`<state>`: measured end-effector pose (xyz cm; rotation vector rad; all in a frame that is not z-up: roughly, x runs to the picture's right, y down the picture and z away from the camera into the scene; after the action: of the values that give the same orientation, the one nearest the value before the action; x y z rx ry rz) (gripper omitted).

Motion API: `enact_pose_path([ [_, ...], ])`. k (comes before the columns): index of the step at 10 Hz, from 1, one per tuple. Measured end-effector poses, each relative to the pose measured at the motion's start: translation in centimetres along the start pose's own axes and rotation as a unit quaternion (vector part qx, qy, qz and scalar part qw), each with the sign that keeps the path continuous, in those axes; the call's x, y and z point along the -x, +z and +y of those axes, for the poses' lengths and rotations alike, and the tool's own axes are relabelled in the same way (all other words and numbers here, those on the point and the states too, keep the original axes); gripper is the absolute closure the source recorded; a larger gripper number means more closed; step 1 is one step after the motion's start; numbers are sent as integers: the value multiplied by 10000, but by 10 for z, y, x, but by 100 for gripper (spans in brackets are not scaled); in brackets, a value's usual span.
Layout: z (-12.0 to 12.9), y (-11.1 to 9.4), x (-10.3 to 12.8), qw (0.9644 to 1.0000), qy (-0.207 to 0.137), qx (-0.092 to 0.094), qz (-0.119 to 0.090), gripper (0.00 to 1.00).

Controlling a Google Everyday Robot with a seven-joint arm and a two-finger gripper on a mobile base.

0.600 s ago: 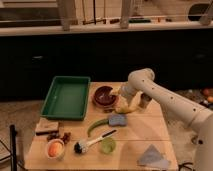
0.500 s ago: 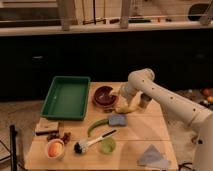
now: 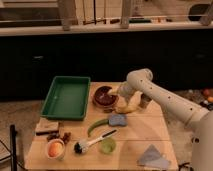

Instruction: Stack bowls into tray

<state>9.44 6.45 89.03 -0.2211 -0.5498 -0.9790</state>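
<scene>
Bowl (image 3: 104, 96), dark red-brown, sits upright on the counter (image 3: 145, 132). It is just right of the tray (image 3: 65, 98) and outside it, so not yet stacked. Gripper (image 3: 115, 94) is low at the bowl's right rim, touching or nearly so. Cannot tell whether the jaws are wide, narrow or clamped on the rim.

Risks, as judgement:
- If the hold is only on the thin rim, the bowl may tip or slip out on the lift and drop back onto the counter.
- Yellow banana-like item (image 3: 126, 107) lies just beside the wrist, under the arm, and a sideways swing could drag it.
- The tray's right wall is raised, so a low carry leftward could knock the bowl against it and shove the tray.

Blue-grey cloth (image 3: 117, 119) and green curved item (image 3: 96, 126) lie nearer the front, probably out of the path.
</scene>
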Motion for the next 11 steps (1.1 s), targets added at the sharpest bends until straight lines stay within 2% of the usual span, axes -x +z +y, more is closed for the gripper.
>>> enact_pose_path([
  [5, -6, 21, -11, 9998, -133, -148, -2, 20],
  [10, -11, 44, -18, 9992, -276, -212, -204, 20],
  [11, -13, 48, -19, 9990, -291, -226, -252, 24],
])
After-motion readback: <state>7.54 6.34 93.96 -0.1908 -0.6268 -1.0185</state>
